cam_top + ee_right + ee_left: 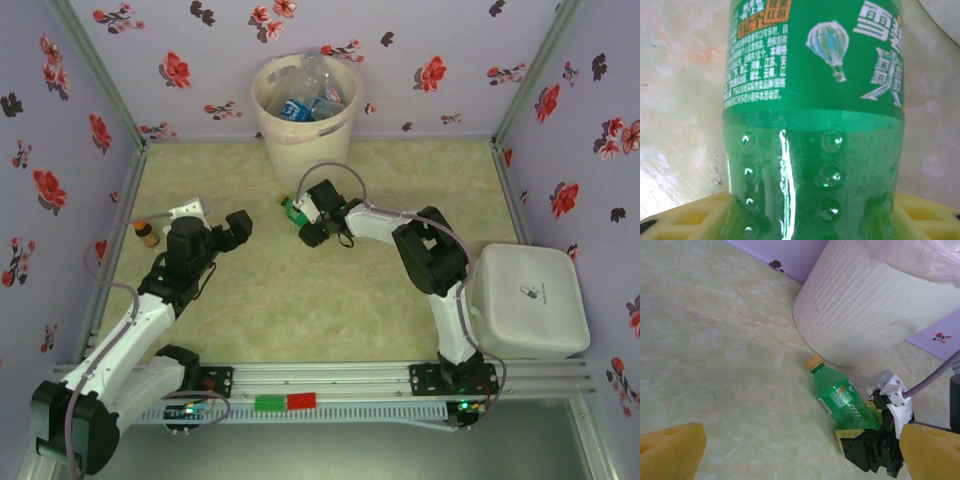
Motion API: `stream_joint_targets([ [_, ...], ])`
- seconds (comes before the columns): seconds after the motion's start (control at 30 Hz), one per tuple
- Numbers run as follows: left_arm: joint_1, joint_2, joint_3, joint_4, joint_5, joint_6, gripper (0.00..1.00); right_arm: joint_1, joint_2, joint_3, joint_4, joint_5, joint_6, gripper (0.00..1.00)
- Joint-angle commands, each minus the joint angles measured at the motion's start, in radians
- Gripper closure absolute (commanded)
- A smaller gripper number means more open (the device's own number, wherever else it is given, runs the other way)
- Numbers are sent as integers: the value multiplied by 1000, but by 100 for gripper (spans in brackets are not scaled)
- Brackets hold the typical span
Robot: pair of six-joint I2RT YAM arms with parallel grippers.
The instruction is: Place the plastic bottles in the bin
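Bolted to the rail (330, 378) at the near edge, the two arms reach out over the pale marbled worktop (300, 300). A green block (270, 403) and a red block (301, 401) sit side by side on that rail.

The right gripper (306, 222) is out at mid-worktop, its yellow fingers (687, 220) closed on the lower body of the green bottle (292, 210). This bottle lies low with its yellow cap (814, 362) pointing far, toward the bin (300, 145). Whether it rests on the worktop or is just off it, I cannot tell. It is near the foot of the bin and not touching it.

The left gripper (236, 229) is to the left, well apart from the green bottle, with its fingers spread wide and holding nothing.

The bin stands against the far wall, with a thin liner over its rim. Inside it lie several clear bottles (305, 100) with blue labels. An amber bottle (147, 233) sits on the worktop near the left wall, just beside the left arm. A white lidded box (525, 300) lies at the near right.
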Motion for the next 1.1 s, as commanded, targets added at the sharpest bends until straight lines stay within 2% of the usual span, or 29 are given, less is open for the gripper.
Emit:
stream_joint_targets([
  [0.0, 13, -25, -12, -6, -1, 14, 0, 6, -29, -13, -70, -20, 12, 55],
  [0.2, 40, -32, -25, -8, 1, 20, 0, 7, -187, -120, 6, -96, 132, 58],
  [0.4, 81, 0, -51, 47, 5, 2, 0, 6, -430, -284, 73, -145, 268, 59],
  [0.53, 119, 47, -65, 111, 50, -15, 0, 7, -593, -306, 48, -93, 325, 60],
  [0.67, 130, 84, -64, 153, 93, -5, 0, 7, -702, -253, 25, -19, 353, 60],
  [0.83, 136, 133, -64, 241, 107, -25, 0, 4, -694, -52, -67, 117, 309, 59],
  [0.97, 137, 174, -41, 293, 138, -61, 0, -14, -627, 70, -47, 188, 293, 59],
  [1.07, 136, 156, -56, 297, 151, -78, 0, -45, -569, 135, -2, 210, 339, 59],
])
